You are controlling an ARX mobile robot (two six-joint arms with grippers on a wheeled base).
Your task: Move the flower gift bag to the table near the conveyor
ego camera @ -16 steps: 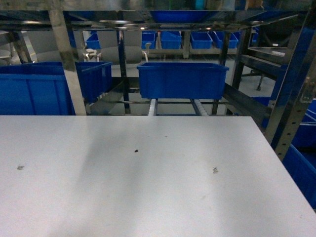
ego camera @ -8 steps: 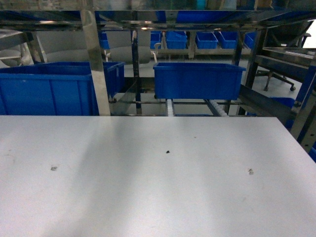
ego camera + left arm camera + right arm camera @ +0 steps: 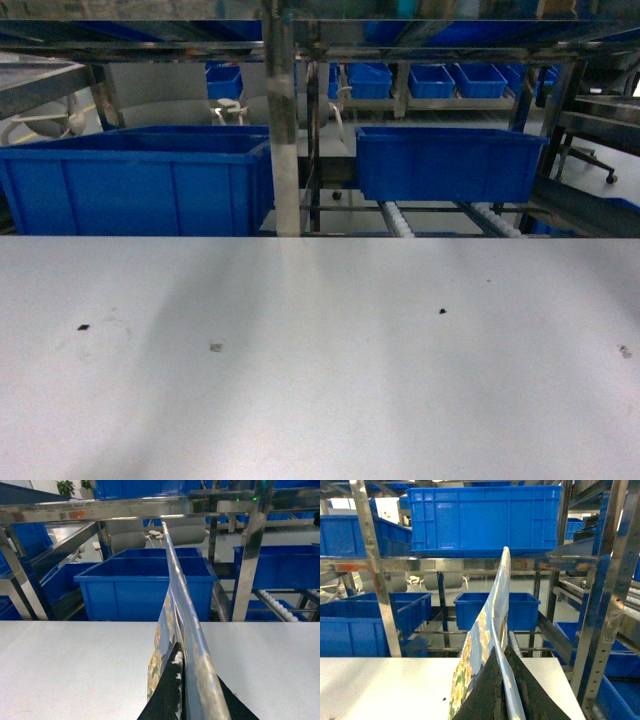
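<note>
The flower gift bag (image 3: 159, 652) shows edge-on in both wrist views, a thin glossy sheet with yellow-white blossoms, held upright above the table (image 3: 320, 380). My left gripper (image 3: 186, 687) is shut on its lower edge, black fingers (image 3: 167, 695) pressed on either side. In the right wrist view the bag (image 3: 490, 610) rises from my right gripper (image 3: 503, 655), also shut on it. The pale-grey tabletop (image 3: 70, 665) (image 3: 380, 680) lies just below the bag. The conveyor rollers (image 3: 398, 220) run behind the table's far edge. Neither the bag nor the grippers appear in the head view.
A large blue bin (image 3: 135, 185) stands behind the table at left, and another blue bin (image 3: 445, 162) sits on the rollers. Steel rack posts (image 3: 283, 120) (image 3: 600, 605) rise along the far edge and right side. The table's right edge (image 3: 572, 690) ends near a perforated post.
The head view has swung leftwards: the bins, the rack post and the table specks have all slid right in the frame. The table's right edge has left the view.
</note>
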